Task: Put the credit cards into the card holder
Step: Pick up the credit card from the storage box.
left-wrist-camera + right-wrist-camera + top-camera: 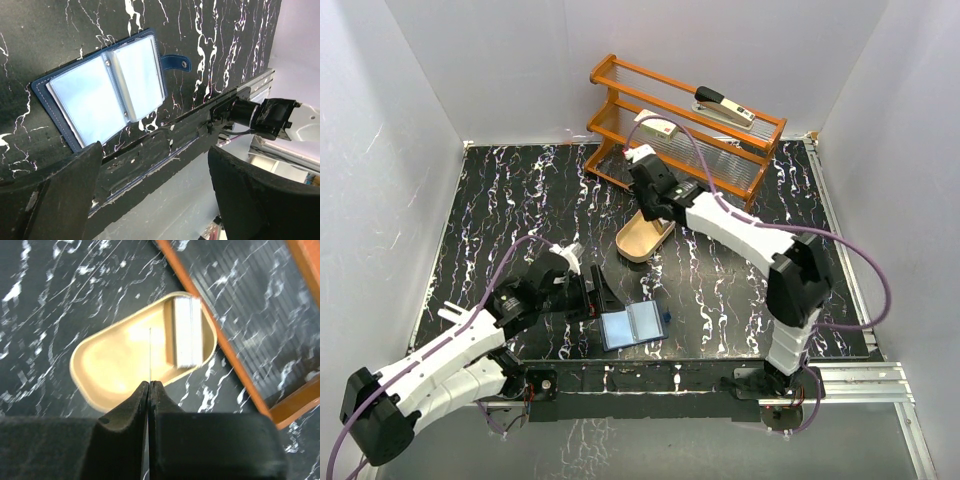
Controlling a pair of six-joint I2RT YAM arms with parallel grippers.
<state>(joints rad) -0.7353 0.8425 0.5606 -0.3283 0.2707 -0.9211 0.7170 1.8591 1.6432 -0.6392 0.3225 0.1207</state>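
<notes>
Top view: small navy folding card holder (632,325) lies open near the front edge, just beside left gripper (595,295). Right gripper (645,208) hangs over tan oval wooden tray (635,245).
Left wrist: fingers (70,195) spread, empty.
Right wrist: fingers (125,412) pressed on one thin pale credit card (150,350), seen edge-on, with a stack of cards (188,332) in the tray.
Handling: lift straight and keep the pinch firm.

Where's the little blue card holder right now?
In the top view, the card holder lies open near the table's near edge. It is just right of the left gripper and closer to the arms than the tan tray.
</notes>
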